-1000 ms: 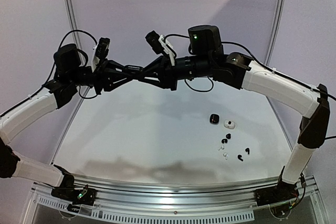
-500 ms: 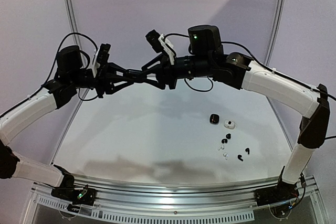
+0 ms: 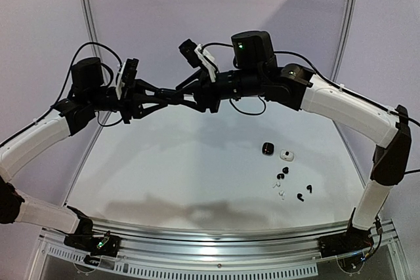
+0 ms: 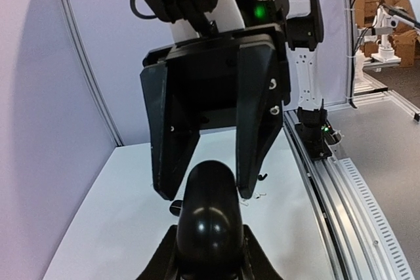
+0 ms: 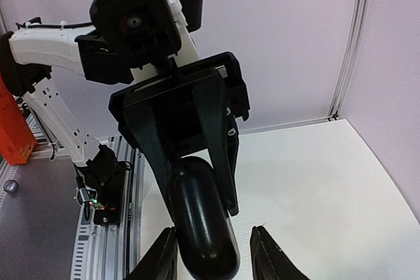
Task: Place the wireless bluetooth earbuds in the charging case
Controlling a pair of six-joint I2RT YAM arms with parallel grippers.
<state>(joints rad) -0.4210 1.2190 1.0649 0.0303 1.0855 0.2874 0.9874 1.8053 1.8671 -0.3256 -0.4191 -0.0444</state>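
Observation:
A glossy black charging case (image 4: 209,214) is held in mid-air above the table. My left gripper (image 4: 210,257) is shut on it, its fingers hugging both sides. My right gripper (image 5: 215,254) is open, its fingers (image 4: 259,116) straddling the case's far end (image 5: 203,227). In the top view both grippers (image 3: 182,94) meet high over the table's back left. Several tiny black earbuds (image 3: 281,176) and two white ones (image 3: 279,192) lie loose on the table at the right. They also show in the left wrist view (image 4: 260,195).
A second black case (image 3: 267,148) and a white case (image 3: 286,155) sit on the white table (image 3: 184,168) just behind the earbuds. A metal rail (image 3: 216,237) runs along the near edge. Pale walls stand behind.
The left wrist has dropped and pulled back slightly, and the right wrist has shifted a little left. The grippers stay together around the black case. The things on the table have not moved.

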